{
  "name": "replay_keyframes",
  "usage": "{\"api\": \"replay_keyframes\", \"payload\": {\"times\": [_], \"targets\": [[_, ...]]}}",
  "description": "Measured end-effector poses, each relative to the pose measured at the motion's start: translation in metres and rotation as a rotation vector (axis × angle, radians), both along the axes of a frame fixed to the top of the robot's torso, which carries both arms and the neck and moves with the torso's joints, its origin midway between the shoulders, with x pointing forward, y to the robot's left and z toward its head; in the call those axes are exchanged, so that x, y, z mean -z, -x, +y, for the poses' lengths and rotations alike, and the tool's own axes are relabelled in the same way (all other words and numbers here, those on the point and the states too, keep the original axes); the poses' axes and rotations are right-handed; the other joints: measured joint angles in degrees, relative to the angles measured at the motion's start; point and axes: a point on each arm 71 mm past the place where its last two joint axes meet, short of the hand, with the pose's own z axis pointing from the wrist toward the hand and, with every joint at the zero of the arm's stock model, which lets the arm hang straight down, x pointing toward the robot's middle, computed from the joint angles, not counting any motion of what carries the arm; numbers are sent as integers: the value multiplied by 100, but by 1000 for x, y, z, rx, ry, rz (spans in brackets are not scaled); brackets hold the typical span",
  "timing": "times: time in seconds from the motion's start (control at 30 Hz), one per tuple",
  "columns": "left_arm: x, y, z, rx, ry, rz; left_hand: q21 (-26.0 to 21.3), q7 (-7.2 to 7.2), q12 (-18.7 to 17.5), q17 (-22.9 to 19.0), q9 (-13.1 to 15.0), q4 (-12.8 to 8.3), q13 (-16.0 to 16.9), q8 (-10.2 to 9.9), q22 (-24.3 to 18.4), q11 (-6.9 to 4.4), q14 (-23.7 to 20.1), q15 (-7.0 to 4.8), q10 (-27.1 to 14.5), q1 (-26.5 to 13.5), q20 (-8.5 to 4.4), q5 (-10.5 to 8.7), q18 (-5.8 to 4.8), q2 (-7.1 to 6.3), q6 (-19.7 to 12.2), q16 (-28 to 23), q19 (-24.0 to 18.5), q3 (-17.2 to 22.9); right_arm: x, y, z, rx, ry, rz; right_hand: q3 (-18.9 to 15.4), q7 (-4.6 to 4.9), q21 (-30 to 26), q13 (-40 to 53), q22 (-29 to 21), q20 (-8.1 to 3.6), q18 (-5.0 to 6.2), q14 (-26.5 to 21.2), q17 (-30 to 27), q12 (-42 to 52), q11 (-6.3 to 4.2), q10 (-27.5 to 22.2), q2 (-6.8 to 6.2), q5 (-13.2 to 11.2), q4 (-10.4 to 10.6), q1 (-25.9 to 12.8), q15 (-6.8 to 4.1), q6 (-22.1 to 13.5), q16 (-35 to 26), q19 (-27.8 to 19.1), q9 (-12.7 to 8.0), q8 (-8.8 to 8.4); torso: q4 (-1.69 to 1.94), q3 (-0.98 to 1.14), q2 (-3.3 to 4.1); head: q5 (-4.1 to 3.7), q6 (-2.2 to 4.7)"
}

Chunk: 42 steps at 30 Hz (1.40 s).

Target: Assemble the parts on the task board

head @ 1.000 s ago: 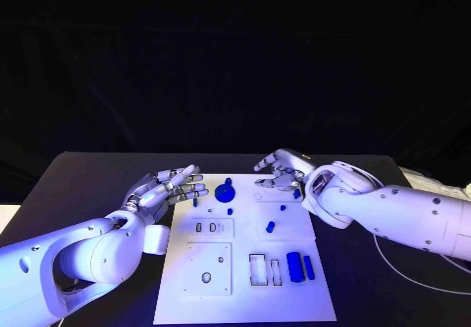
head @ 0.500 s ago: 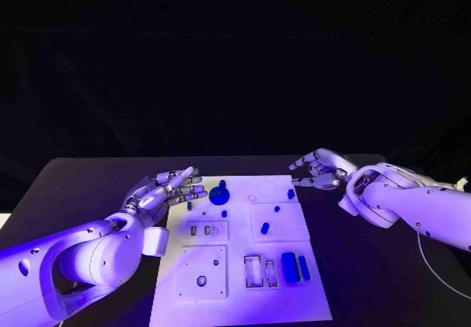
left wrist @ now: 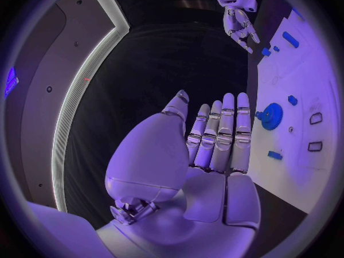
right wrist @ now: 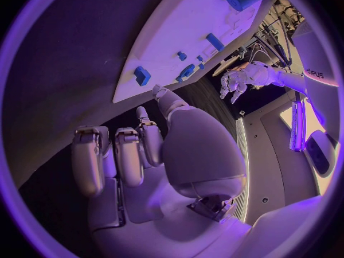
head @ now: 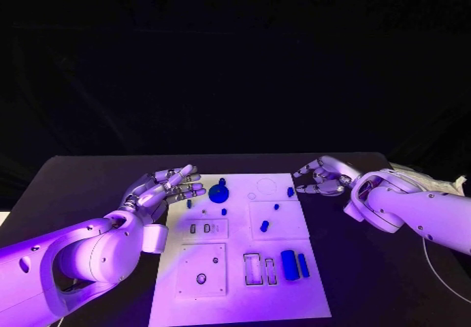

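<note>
The white task board (head: 240, 289) lies mid-table. A blue gear (head: 218, 194) stands near its far left, with small blue pieces (head: 264, 226) scattered along the far half. A blue cylinder (head: 288, 262) and a blue bar (head: 303, 266) lie at the near right. My left hand (head: 162, 189) hovers at the board's far left edge, fingers spread, holding nothing. The left wrist view shows its fingers (left wrist: 218, 132) straight beside the gear (left wrist: 271, 116). My right hand (head: 322, 178) hangs just off the far right corner, fingers loosely bent and empty; its fingers (right wrist: 118, 155) show over the table beside the board (right wrist: 179, 34).
Black table (head: 88, 177) surrounds the board on all sides. White recessed plates (head: 204, 269) with slots take up the board's near half. A pale object (head: 432, 178) lies at the table's far right edge behind my right arm.
My right hand has pulled away to the right, from above the board's far edge to just off its corner. The left hand has barely moved.
</note>
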Motion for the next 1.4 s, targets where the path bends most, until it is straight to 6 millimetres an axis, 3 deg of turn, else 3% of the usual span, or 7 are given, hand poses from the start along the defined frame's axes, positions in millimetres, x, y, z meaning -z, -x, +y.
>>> {"api": "replay_keyframes", "payload": {"times": [0.4, 0.97, 1.23, 1.4], "targets": [[0, 0, -1, 3, 1, 0, 0, 0, 0, 0, 0, 0, -5, 0, 0, 0, 0, 0, 0, 0, 0, 0, 0, 0, 0, 0, 0, 0, 12, -5, 9, -14, 18, 15, -16, 0, 0, -1, -1, 0, 1, 0, -1, 0, 0, 0, 0, 0, -15, 0, 0, 0, 0, 0, 0, 0, 15, -10, -5, 26, -20], [0, 0, 0, 1, 1, 0, 0, 0, 0, 8, 0, 0, -4, 0, -5, 0, 0, 0, 0, 0, -21, 0, 0, 0, 0, 0, 21, 0, 22, -5, 17, -40, 49, 30, -16, -12, 0, -2, 3, 0, 1, 0, -2, 0, 0, 0, 1, -50, -15, 1, 0, 115, 0, 0, 1, 0, 7, -10, -8, 59, -46], [0, 0, 0, 2, 1, 1, 0, 0, 0, 7, 0, 0, -4, 0, -4, 0, 0, 0, 0, 0, -20, 0, 0, 0, 0, 0, 21, 0, 24, -7, 16, -39, 65, 30, 43, -86, 0, -1, 3, 0, 1, 23, -2, 100, -52, 52, 145, -227, -39, 92, -23, 413, 0, 0, 34, 92, 10, -3, -8, 66, -47], [0, 0, 0, 2, 0, 1, 0, 0, 0, 7, 0, 0, -3, 0, -4, 0, 0, 0, 0, 0, -20, 0, 0, 0, 0, 0, 21, 0, 25, -8, 17, -41, 77, 29, 73, -110, 22, -1, 2, 0, 2, 1, -2, 120, -72, 72, 161, -259, -54, 80, -43, 479, 0, 0, 39, 132, 12, -3, -8, 76, -59]]}}
